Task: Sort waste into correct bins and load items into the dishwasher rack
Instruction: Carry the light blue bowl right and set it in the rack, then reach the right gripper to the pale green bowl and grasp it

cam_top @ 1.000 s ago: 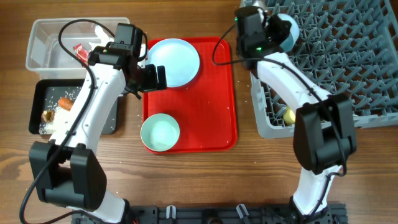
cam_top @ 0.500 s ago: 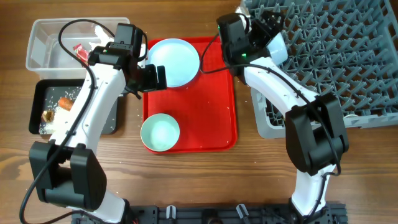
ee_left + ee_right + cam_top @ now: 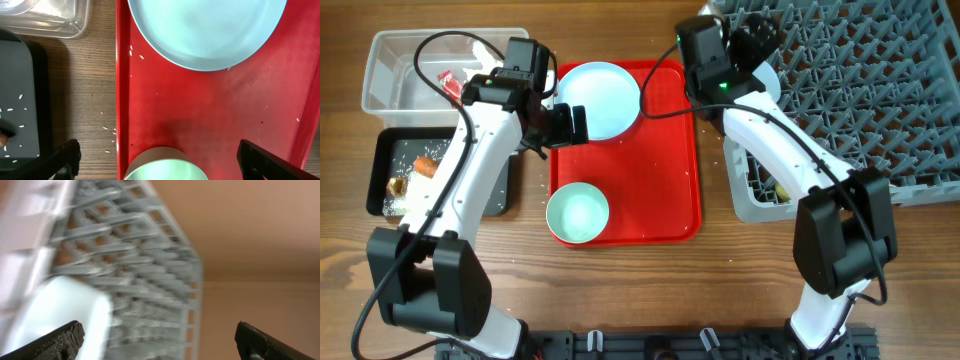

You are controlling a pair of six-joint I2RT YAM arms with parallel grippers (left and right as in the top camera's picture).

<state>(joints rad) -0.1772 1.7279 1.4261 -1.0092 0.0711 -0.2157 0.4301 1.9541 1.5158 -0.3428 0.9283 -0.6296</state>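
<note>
Hanging wide open and empty beside the pale blue bowl (image 3: 60,314) in the dishwasher rack (image 3: 880,90) corner, the right gripper (image 3: 759,40) is risking clipping and toppling it, the left gripper (image 3: 160,158) hovering equally open and empty over the red tray (image 3: 670,150)

Red tray (image 3: 670,150): wide gap between plate (image 3: 605,95) and green bowl (image 3: 577,213), right half open too. Left arm (image 3: 485,140) lies over inner side of black tray (image 3: 380,145). Narrow worktop (image 3: 713,215) strip beside rack (image 3: 880,90), right arm (image 3: 775,120) crossing above it; upright pegs crowd the rack
</note>
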